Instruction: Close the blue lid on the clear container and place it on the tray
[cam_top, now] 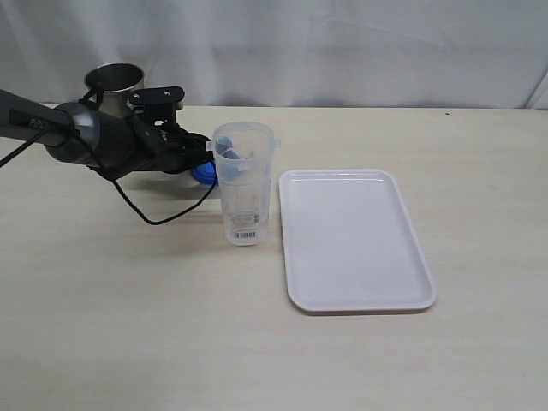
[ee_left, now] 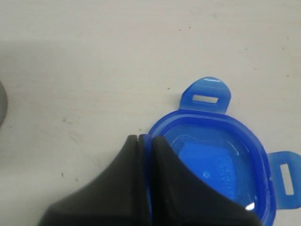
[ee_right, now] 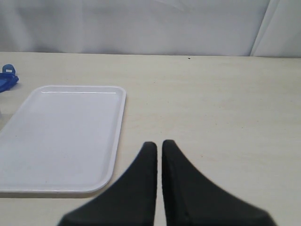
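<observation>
The blue lid (ee_left: 221, 155) lies upside down on the table, two of its snap flaps sticking out. My left gripper (ee_left: 145, 139) is shut on the lid's rim, a blue strip pinched between the two black fingers. In the exterior view the left gripper (cam_top: 199, 157) reaches in from the left, and the blue lid (cam_top: 203, 174) shows just behind the clear container (cam_top: 244, 193). The container stands upright with its barcode label near the base, left of the white tray (cam_top: 355, 240). My right gripper (ee_right: 159, 143) is shut on nothing above bare table, beside the tray (ee_right: 61, 136).
A grey steel cup (cam_top: 114, 86) stands at the back left behind the left arm. A black cable (cam_top: 163, 214) loops down from the arm onto the table. A white curtain closes the back. One lid flap (ee_right: 7, 77) shows at the edge of the right wrist view.
</observation>
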Motion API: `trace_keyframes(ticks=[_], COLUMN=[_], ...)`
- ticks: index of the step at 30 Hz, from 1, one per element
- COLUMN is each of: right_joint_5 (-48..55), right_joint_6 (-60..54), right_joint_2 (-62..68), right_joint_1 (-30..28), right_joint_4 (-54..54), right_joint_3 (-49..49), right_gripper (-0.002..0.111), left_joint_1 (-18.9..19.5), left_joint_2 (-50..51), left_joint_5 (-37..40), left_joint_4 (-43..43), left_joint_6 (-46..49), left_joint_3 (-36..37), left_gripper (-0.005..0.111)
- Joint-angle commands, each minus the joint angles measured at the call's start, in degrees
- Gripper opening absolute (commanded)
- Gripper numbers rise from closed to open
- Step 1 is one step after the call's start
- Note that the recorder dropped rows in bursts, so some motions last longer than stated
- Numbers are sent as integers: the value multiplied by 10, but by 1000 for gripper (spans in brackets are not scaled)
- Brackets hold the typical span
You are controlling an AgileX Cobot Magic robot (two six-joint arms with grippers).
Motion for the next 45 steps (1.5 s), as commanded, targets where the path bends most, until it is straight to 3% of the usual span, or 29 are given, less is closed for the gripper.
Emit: trace_keyframes(ticks=[1, 12, 26, 37, 45], right_joint_5=[-6, -6, -6, -6, -6], right_joint_6=[-4, -4, -4, -4, -4], right_joint_2=[-3, -3, -3, -3, -3], right_joint_1=[1, 1, 1, 1, 1], right_joint_4=[-1, -1, -1, -1, -1], right_joint_3=[2, 2, 2, 2, 2], right_gripper=[4, 4, 4, 4, 4], left_joint_1=[-2, 0, 33, 33, 33], left_joint_2=[-2, -56, -124, -185, -264], left_joint_5=[40, 27, 30, -29, -73], left_joint_4=[20, 25, 51, 53, 39], left_joint_6=[0, 11, 31, 31, 31], left_joint_3=[0, 54, 154, 270, 407], left_gripper=[0, 0, 0, 0, 0])
